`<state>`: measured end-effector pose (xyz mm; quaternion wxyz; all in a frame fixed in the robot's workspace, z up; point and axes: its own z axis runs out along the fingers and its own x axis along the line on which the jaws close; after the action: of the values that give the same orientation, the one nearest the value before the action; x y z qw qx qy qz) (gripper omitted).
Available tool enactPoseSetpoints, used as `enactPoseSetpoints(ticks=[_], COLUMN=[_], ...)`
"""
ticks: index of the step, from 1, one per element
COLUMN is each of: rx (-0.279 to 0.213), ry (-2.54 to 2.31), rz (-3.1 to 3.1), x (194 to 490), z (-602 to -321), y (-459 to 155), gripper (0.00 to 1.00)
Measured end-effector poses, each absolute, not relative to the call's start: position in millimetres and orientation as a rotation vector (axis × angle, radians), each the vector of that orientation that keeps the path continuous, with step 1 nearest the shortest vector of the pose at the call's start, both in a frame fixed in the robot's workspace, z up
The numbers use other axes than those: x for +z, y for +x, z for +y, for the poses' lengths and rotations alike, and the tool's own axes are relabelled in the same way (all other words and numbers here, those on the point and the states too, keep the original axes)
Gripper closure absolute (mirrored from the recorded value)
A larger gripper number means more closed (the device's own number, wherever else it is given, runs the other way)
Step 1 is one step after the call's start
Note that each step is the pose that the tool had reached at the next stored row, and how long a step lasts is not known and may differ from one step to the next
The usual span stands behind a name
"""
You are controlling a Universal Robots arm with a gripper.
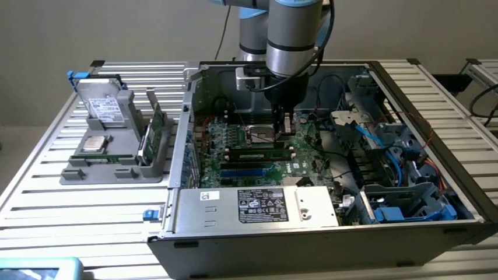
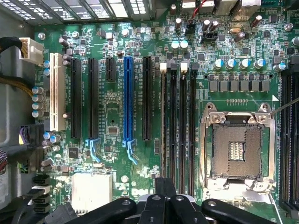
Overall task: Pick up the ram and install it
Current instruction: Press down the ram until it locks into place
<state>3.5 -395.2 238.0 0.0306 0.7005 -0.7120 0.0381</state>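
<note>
though my black gripper [image 2: 166,187] looks closed on nothing, the slim green ram stick [image 1: 257,156] stands in the green motherboard [image 2: 112,107] just below my fingers [image 2: 161,186]; i judge seating wants straight, even pressure.

We see soft, even light: the slatted silver worktop [image 1: 78,210] gleams pale, the grey computer case [image 1: 179,227] is shadowed inside, the green motherboard [image 2: 112,107] brightly lit.
</note>
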Motion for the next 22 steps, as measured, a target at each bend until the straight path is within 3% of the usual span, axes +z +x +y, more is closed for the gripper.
enactPoseSetpoints(ticks=[22], rx=[0.119], ry=[2.155], rz=[-2.193], x=[232.4], z=[-393.5], y=[4.2], gripper=[0.89])
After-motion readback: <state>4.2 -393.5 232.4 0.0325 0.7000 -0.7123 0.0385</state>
